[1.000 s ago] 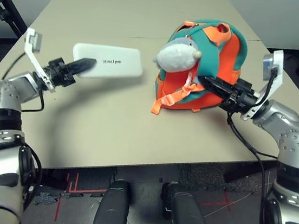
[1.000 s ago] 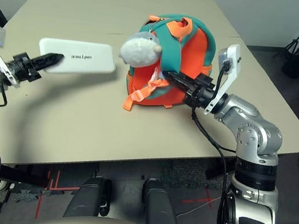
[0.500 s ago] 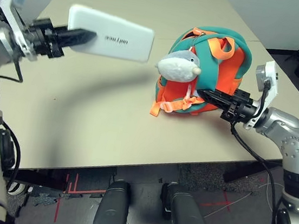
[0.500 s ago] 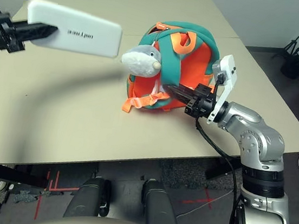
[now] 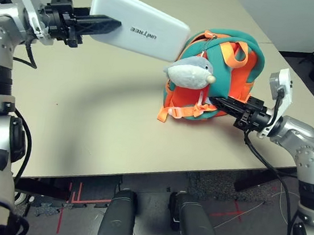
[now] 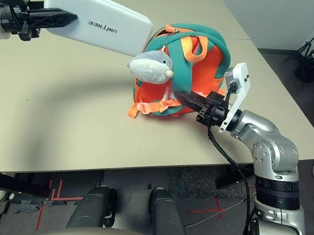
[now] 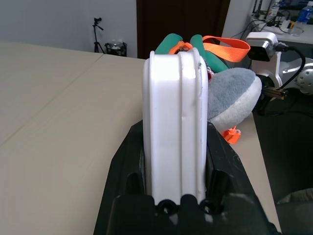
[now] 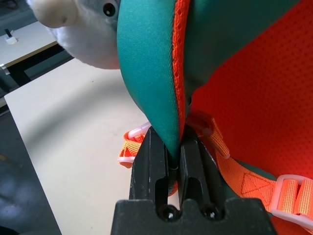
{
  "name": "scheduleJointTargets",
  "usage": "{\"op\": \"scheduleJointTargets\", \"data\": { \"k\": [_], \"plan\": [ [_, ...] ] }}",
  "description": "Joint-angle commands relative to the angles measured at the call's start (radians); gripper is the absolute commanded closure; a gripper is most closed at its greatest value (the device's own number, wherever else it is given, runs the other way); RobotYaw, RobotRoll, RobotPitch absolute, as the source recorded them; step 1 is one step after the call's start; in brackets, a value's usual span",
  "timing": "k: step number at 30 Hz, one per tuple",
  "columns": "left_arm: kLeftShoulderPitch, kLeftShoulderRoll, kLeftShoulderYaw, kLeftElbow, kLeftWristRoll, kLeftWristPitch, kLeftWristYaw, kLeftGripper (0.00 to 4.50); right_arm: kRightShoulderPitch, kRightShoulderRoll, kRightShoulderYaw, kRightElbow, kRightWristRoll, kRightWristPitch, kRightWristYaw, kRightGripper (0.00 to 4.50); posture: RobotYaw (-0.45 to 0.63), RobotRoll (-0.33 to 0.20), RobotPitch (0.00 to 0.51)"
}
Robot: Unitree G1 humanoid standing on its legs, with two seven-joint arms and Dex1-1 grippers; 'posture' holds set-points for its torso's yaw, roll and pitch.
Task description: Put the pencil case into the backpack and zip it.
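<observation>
**Case aloft, aimed at backpack**

Left pincer clamped on pencil case end — held above worktop, long axis pointing 3 o'clock, tip beside backpack's upper left edge. Right pincer clamped on backpack's teal edge at its 4 o'clock. Can't tell if it's unzipped; nothing seen inside.

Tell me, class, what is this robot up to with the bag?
The left gripper holds a white pencil case in the air, its far end just above the plush fish charm on the backpack. The right gripper pinches a teal strap of the backpack, which stands on the table. The case is not yet inside.
</observation>
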Motion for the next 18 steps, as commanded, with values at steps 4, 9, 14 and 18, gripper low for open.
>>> {"op": "scheduleJointTargets", "data": {
  "k": [4,9,14,18],
  "plan": [
    [0.013,-0.059,-0.045,0.015,0.063,-0.080,-0.020,3.14,0.008,-0.003,0.004,-0.017,0.003,0.003,-0.011,4.50,-0.08,0.000,0.081],
    [0.006,-0.169,-0.044,0.066,0.108,-0.192,0.043,3.14,-0.003,-0.001,0.011,-0.011,0.000,0.001,-0.011,4.50,-0.08,0.000,0.081],
    [0.006,-0.278,-0.060,0.091,0.146,-0.264,0.094,3.15,-0.002,-0.001,0.016,-0.015,-0.003,0.000,-0.011,4.50,-0.09,0.000,0.081],
    [0.008,-0.350,-0.075,0.117,0.169,-0.297,0.131,3.15,0.002,0.000,0.016,-0.024,-0.002,0.002,-0.016,4.50,-0.10,0.000,0.081]
  ]
}}
